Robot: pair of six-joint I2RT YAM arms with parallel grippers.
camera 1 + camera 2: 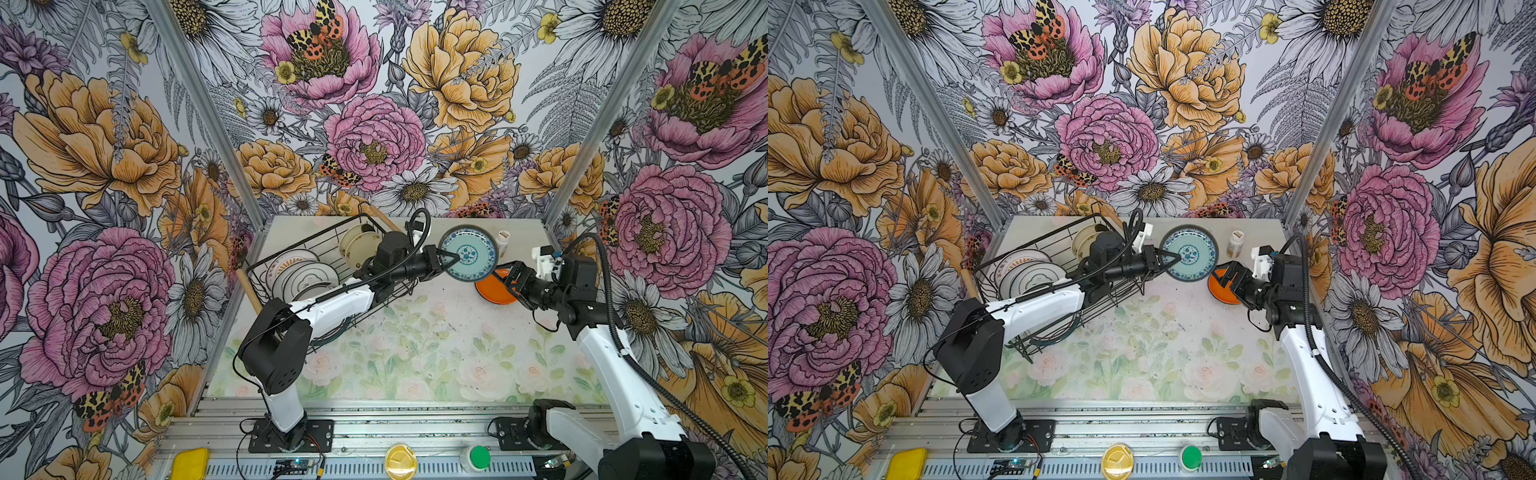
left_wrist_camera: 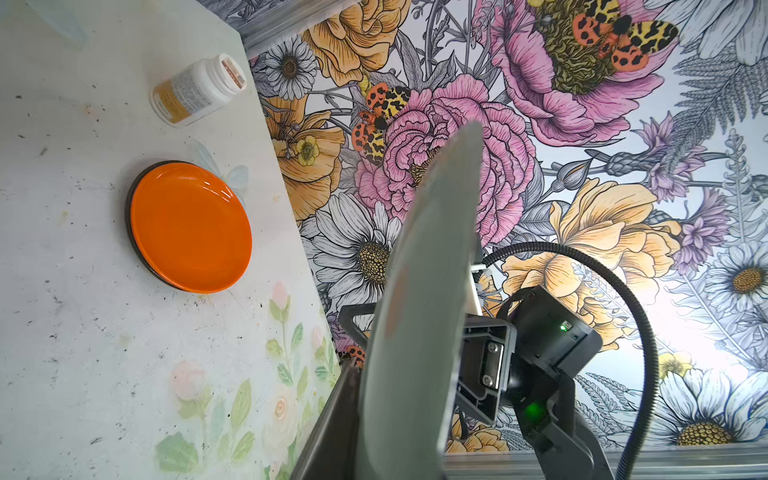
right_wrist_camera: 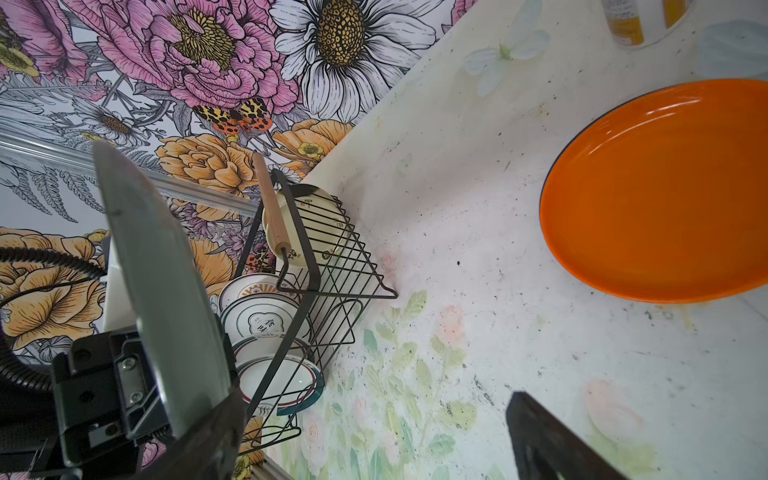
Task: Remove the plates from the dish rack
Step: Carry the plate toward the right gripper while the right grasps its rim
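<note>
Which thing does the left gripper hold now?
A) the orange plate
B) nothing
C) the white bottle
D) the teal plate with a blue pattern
D: the left gripper is shut on the rim of the teal plate, held in the air; the orange plate lies apart, untouched.

The left arm and right arm share glossy white link shells between matte black, boxy joint housings. A ribbed black cable conduit loops along each, above a flat black base plate with small screws. The black left gripper and right gripper carry triangular fingers, silver screws and white camera mounts.
</note>
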